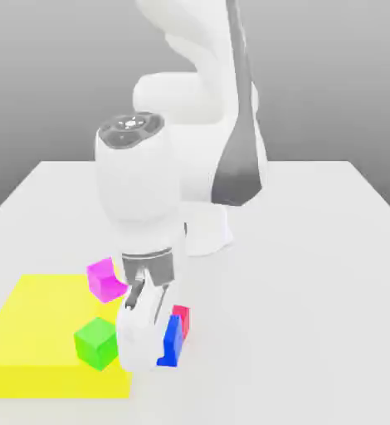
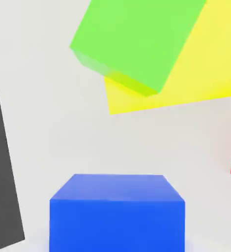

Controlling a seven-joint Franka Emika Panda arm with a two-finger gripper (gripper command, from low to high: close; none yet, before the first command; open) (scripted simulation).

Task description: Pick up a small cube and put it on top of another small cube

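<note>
Hand (image 1: 153, 336) is low at the bench (image 1: 314, 266), its fingers pinching the blue cube (image 1: 170, 342), which sits between them with the red cube (image 1: 182, 320) just behind and the green cube (image 1: 96, 342) close beside. To my eye the carry comes next: move it across, keeping the pinch firm, so the neighbours aren't nudged on the way to whichever cube it will top.

We see the small blue cube (image 1: 170, 342) (image 2: 117, 214), plain and bright, held in the gripper above the worktop. It is just beside a red cube (image 1: 182, 319) and near a green cube (image 1: 96, 342).
</note>
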